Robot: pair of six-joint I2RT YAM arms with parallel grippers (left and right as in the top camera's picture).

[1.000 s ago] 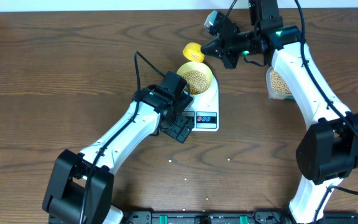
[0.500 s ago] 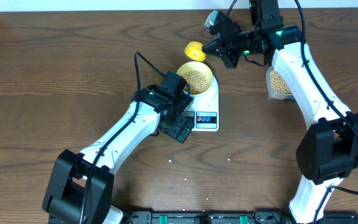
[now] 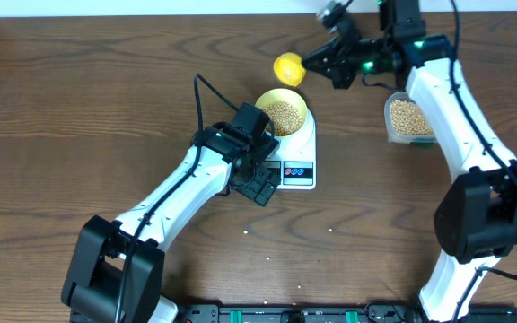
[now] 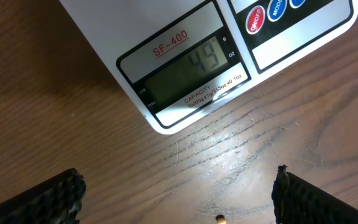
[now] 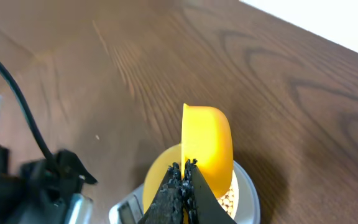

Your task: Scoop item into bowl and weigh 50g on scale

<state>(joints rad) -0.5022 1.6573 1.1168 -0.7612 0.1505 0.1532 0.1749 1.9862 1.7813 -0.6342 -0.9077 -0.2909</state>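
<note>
The left gripper (image 4: 179,186) gapes wide before the white rounded digital scale (image 4: 135,25), hiding its display (image 4: 188,71) from overhead. Beyond the scale, the right gripper (image 5: 182,173) clamps a yellow plastic scoop (image 5: 209,146), its handle hidden.

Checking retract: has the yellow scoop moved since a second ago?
Yes. In the overhead view the scoop has shifted away from the bowl, toward the far table edge and slightly rightward in frame.
</note>
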